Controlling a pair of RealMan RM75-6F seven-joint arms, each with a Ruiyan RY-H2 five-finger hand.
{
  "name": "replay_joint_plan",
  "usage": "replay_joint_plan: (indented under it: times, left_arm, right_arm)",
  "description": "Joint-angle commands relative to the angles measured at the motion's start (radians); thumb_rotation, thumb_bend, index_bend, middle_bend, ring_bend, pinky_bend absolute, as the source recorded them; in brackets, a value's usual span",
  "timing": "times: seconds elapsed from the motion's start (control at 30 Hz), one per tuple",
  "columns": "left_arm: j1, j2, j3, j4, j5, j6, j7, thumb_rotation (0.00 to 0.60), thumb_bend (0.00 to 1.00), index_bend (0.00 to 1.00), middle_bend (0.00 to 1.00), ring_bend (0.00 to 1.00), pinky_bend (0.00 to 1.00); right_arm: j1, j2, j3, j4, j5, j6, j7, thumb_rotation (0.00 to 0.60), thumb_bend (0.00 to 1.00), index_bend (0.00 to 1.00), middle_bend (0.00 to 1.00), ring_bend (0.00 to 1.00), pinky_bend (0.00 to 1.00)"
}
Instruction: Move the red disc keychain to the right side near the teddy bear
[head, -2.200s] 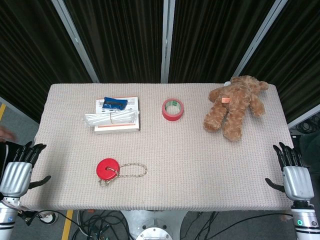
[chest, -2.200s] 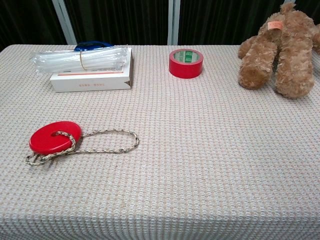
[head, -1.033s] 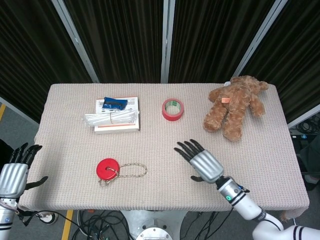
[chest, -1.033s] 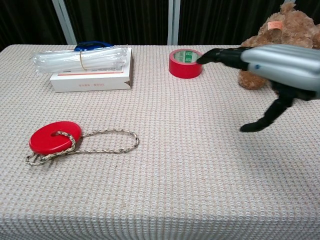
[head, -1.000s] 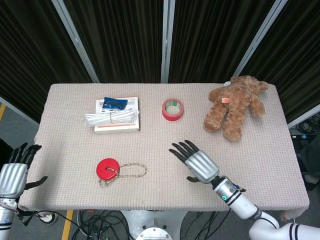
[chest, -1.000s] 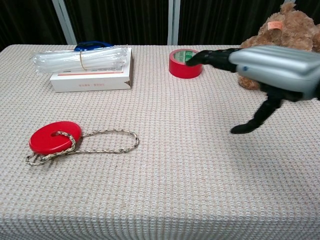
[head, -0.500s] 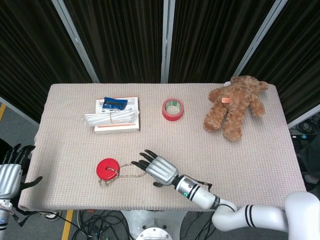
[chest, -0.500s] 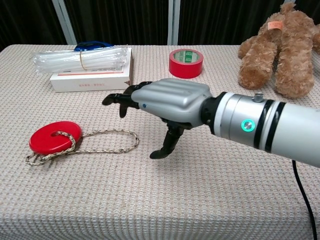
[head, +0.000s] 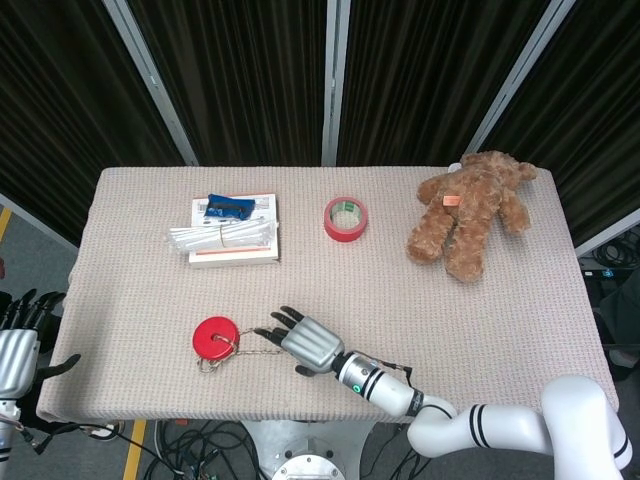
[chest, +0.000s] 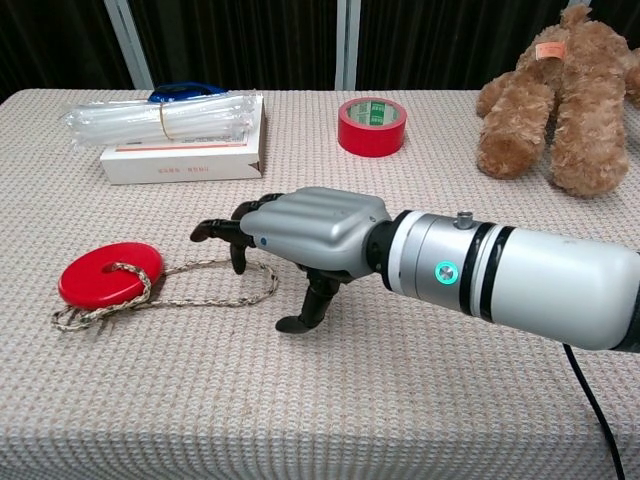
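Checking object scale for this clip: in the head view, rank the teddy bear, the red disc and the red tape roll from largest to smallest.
1. teddy bear, clearly largest.
2. red disc and red tape roll look about alike; the disc lies nearer the camera, so I would not rank them.

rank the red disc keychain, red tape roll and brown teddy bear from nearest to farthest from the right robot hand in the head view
Measured from the right robot hand, open and low over the front of the table:
1. Red disc keychain, just to its left, its braided cord under the fingertips.
2. Red tape roll, toward the back, near the middle.
3. Brown teddy bear, at the far right corner.
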Motion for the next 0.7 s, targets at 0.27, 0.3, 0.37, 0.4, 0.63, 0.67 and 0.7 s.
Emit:
replay_joint_plan:
  times: [0.27, 0.3, 0.37, 0.4, 0.63, 0.67, 0.7]
  left_arm:
    - [0.002, -0.002, -0.002, 0.005, 0.002, 0.004, -0.005, 0.600, 0.02, 0.15, 0.14, 0.02, 0.12]
    - [0.002, -0.002, -0.002, 0.006, 0.002, 0.004, -0.005, 0.600, 0.02, 0.15, 0.14, 0.02, 0.12]
    - [0.003, -0.002, -0.001, 0.006, 0.001, 0.002, -0.004, 0.600, 0.02, 0.15, 0.14, 0.02, 0.12]
    - [0.003, -0.002, -0.002, 0.007, 0.001, 0.002, -0.004, 0.600, 0.02, 0.15, 0.14, 0.02, 0.12]
    - [0.003, -0.004, -0.002, 0.010, 0.000, 0.000, -0.007, 0.600, 0.02, 0.15, 0.14, 0.02, 0.12]
    - [0.004, -0.004, -0.001, 0.010, 0.000, 0.000, -0.008, 0.600, 0.02, 0.15, 0.14, 0.02, 0.12]
    - [0.004, -0.005, -0.001, 0.011, 0.001, -0.001, -0.011, 0.600, 0.02, 0.15, 0.14, 0.02, 0.12]
  right_arm:
    - [0.019, -0.006, -0.018, 0.012, 0.027, 0.008, -0.002, 0.600, 0.22, 0.00, 0.35, 0.00, 0.00]
    - [0.020, -0.007, -0.019, 0.013, 0.030, 0.009, -0.003, 0.600, 0.22, 0.00, 0.36, 0.00, 0.00]
    - [0.023, -0.008, -0.022, 0.014, 0.034, 0.011, -0.004, 0.600, 0.23, 0.00, 0.37, 0.00, 0.00]
    - [0.025, -0.009, -0.023, 0.015, 0.036, 0.012, -0.004, 0.600, 0.23, 0.00, 0.37, 0.00, 0.00]
    - [0.035, -0.008, -0.030, 0.017, 0.070, -0.001, 0.009, 0.600, 0.24, 0.00, 0.46, 0.03, 0.00]
    - [0.039, -0.006, -0.030, 0.017, 0.076, -0.007, 0.013, 0.600, 0.24, 0.00, 0.47, 0.04, 0.00]
    - [0.041, -0.006, -0.030, 0.018, 0.077, -0.009, 0.016, 0.600, 0.24, 0.00, 0.49, 0.04, 0.00]
